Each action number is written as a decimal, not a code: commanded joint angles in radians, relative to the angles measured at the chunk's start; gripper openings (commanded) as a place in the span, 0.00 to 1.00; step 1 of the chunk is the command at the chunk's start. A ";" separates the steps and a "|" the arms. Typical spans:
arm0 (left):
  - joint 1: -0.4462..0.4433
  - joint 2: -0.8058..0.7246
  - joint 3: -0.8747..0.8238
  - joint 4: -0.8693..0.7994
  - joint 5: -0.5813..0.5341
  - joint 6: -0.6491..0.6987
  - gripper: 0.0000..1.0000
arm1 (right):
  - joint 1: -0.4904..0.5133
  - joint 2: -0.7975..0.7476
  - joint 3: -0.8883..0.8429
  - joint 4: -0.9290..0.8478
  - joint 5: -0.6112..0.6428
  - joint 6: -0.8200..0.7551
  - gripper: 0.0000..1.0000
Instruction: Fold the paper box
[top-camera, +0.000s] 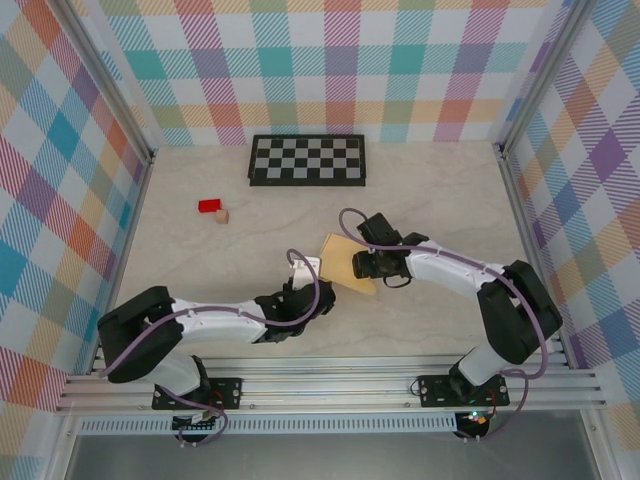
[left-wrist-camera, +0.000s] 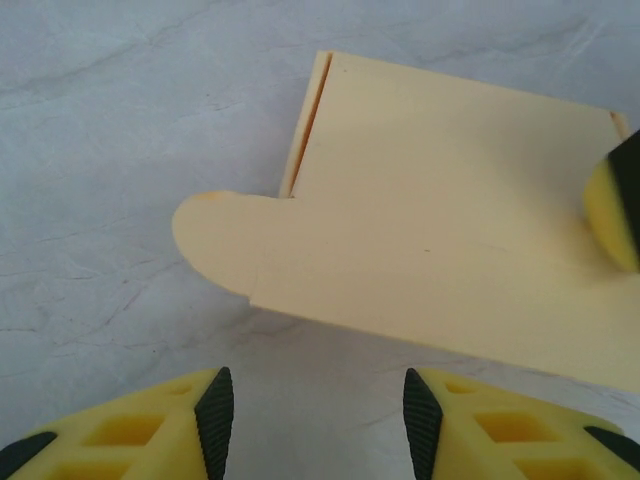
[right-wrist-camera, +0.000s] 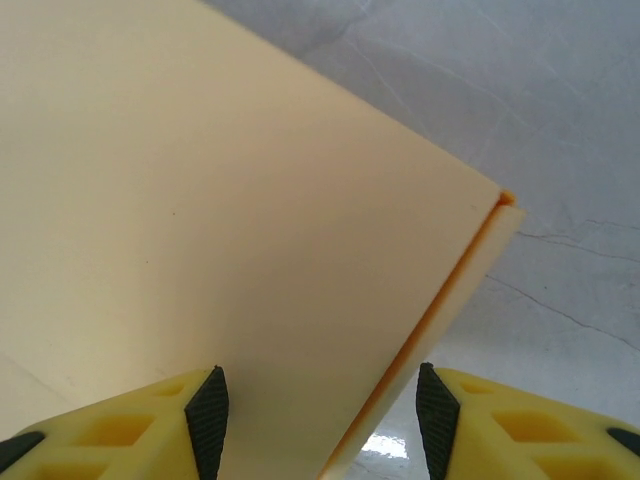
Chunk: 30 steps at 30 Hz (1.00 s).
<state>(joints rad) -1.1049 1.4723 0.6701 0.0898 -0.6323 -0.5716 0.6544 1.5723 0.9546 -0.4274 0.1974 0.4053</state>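
Note:
The paper box (top-camera: 345, 262) is a flat tan piece of folded cardboard lying on the table's middle. In the left wrist view the paper box (left-wrist-camera: 440, 220) shows a rounded tab (left-wrist-camera: 215, 235) sticking out at its left and a slit along one edge. My left gripper (left-wrist-camera: 315, 400) is open, just short of the box's near edge, with bare table between its fingers. My right gripper (right-wrist-camera: 320, 410) is open over the opposite side, its fingers straddling the layered edge (right-wrist-camera: 440, 300) of the paper box (right-wrist-camera: 230, 220). From above, the left gripper (top-camera: 308, 278) and right gripper (top-camera: 358, 264) flank the box.
A black-and-white checkerboard (top-camera: 308, 160) lies at the back of the table. A red block (top-camera: 209, 206) and a tiny tan cube (top-camera: 222, 215) sit at the left. Plaid walls enclose three sides, and an aluminium rail (top-camera: 330, 385) runs along the near edge.

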 joint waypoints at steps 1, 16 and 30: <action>-0.015 -0.050 0.028 -0.128 0.138 -0.025 0.53 | -0.004 0.017 0.019 -0.041 0.023 0.010 0.55; 0.367 -0.011 0.263 -0.327 0.540 0.009 0.58 | -0.010 0.019 0.033 -0.040 -0.005 -0.065 0.55; 0.440 0.321 0.461 -0.321 0.643 0.148 0.46 | -0.086 -0.002 0.007 0.051 -0.167 -0.198 0.55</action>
<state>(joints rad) -0.6773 1.7557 1.0946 -0.1970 0.0074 -0.4622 0.5884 1.5810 0.9600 -0.4007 0.0792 0.2520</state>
